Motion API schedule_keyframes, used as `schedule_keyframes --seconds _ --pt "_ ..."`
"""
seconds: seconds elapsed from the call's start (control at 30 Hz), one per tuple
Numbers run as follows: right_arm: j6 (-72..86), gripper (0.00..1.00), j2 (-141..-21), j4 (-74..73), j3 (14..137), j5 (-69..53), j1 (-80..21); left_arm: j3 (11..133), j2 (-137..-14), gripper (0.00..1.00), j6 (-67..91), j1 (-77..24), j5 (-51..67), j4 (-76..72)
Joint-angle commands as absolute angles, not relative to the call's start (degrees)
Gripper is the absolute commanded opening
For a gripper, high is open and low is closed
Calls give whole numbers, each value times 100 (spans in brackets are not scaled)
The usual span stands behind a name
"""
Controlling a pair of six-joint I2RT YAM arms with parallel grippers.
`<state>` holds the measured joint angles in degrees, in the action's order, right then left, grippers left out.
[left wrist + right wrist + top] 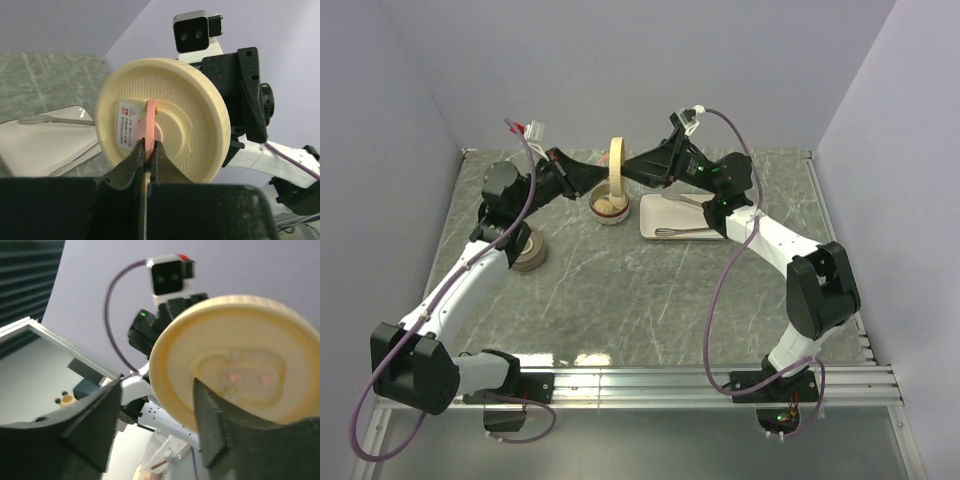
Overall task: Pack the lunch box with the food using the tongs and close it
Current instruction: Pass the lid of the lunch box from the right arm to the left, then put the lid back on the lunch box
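The cream round lid (616,160) of the lunch box stands on edge in the air above the open round lunch box (610,208). Pale food (611,204) lies inside the box. My left gripper (149,145) is shut on the pink tab (149,120) at the centre of the lid (165,120). My right gripper (157,410) is open on the lid's other side, one finger (215,425) in front of the lid (235,360) and the other well apart from it. The silver tongs (685,232) lie on the white plate (665,215).
A round grey-brown container (530,252) sits on the table left of the lunch box, under my left arm. In the left wrist view the tongs (55,120) rest on the plate (35,147) at lower left. Purple walls close in the back and sides.
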<state>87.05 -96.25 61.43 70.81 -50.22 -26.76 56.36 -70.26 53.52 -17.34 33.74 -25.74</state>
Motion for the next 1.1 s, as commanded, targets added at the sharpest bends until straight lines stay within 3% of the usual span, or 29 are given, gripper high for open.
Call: schedule_keyframes --seconds 0.0,0.07,0.2,0.3,0.43,0.57,0.63,0.87,1.07 --pt "8140 70 -9361 5583 7058 -5308 -2322 6440 -7031 0 4073 -1758 3191 -1444" --pt "7806 76 -9256 5099 7049 -5484 -2084 6722 -7127 0 3458 -1758 2894 -726" --pt "7121 78 -9106 4151 7136 -5844 -1504 7397 -7522 0 2334 -1775 2392 583" --pt "6304 79 -8956 3114 7285 -6055 -1108 8292 -8486 0 1385 -1775 1744 1769" --pt "4117 80 -8816 440 7830 -6038 -827 9508 -9578 0 397 -1837 891 2861" --pt "2569 85 -8693 -1342 8357 -5678 -590 10658 -10528 0 -287 -1872 361 3453" --pt "2111 100 -8631 -1816 8393 -5538 -475 10976 -11002 0 -421 -1898 142 3707" --pt "1582 100 -8394 -2206 8174 -5353 -176 11961 -12014 5 -843 -2083 -200 4078" --pt "1564 100 -8358 -2215 8139 -5300 -79 11681 -12243 5 -1055 -2381 -439 3938"
